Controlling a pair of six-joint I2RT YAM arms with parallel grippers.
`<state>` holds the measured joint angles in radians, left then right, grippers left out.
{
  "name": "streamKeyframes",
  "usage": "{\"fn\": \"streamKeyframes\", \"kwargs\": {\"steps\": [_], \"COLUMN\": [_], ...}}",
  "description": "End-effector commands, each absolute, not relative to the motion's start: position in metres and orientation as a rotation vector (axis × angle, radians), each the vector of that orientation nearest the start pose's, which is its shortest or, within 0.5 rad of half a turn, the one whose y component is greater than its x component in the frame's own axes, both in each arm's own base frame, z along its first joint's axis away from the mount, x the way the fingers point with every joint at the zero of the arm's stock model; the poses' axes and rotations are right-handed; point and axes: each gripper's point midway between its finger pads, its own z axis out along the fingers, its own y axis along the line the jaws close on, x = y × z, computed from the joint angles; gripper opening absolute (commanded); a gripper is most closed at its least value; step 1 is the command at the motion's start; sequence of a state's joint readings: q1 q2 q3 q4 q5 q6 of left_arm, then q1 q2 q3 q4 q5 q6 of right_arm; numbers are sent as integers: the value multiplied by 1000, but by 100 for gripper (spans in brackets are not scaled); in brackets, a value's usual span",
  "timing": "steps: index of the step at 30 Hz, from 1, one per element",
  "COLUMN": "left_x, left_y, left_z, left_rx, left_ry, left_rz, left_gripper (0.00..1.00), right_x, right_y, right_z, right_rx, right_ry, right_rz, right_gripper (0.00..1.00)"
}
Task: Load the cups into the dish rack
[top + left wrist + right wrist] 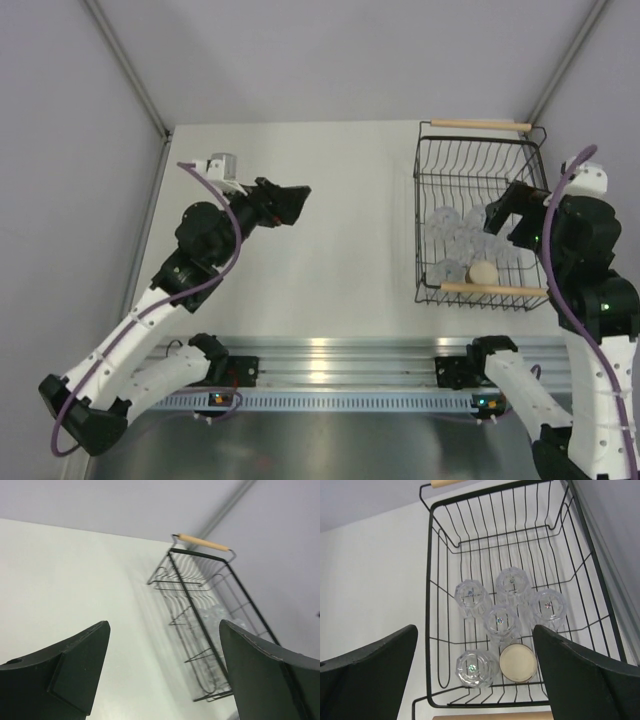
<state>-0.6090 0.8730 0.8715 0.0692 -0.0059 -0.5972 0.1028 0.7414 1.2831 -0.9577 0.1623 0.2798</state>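
The black wire dish rack (480, 125) with wooden handles stands at the right of the table. Several clear tumblers (502, 621) stand upside down in it, with the short tan cup (518, 662) base up at the near end beside one tumbler (475, 667). The tan cup also shows in the top view (483, 272). My right gripper (475, 628) is open and empty, held above the rack (427, 610); in the top view it (505, 212) hovers over the rack's right side. My left gripper (295, 200) is open and empty above the table's left middle, pointing toward the rack (202, 542).
Grey walls close in the white table (340, 230) on the left, far side and right. A metal rail (340, 350) with the arm bases runs along the near edge. No loose cups show on the table outside the rack.
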Motion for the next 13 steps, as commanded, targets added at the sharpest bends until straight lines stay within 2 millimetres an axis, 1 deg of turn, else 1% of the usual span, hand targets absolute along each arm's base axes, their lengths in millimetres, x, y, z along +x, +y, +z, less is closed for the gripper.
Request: {"fn": "streamKeyframes", "kwargs": {"steps": [1, 2, 4, 5, 6, 8, 13], "left_x": [277, 272, 269, 267, 265, 263, 262], "left_y": [-153, -144, -135, -127, -124, -116, -113], "left_z": [326, 326, 329, 333, 330, 332, 330], "left_rx": [-97, -101, -115, -133, -136, -150, -150], "left_ry": [1704, 1707, 1705, 1689, 1699, 1688, 1696], "left_rz": [-562, -532, -500, -474, -457, -428, -410], "left_gripper": [96, 96, 96, 96, 96, 97, 97], "right_x": [225, 224, 224, 223, 224, 223, 227], "right_y": [10, 9, 6, 5, 4, 4, 7], "right_z": [366, 368, 370, 370, 371, 370, 368], "right_rx": [244, 247, 251, 250, 254, 251, 236], "right_ry": [1816, 1806, 1800, 1795, 1788, 1782, 1786], "right_rz": [129, 124, 108, 104, 98, 94, 104], "right_gripper": [99, 99, 99, 99, 100, 99, 100]}}
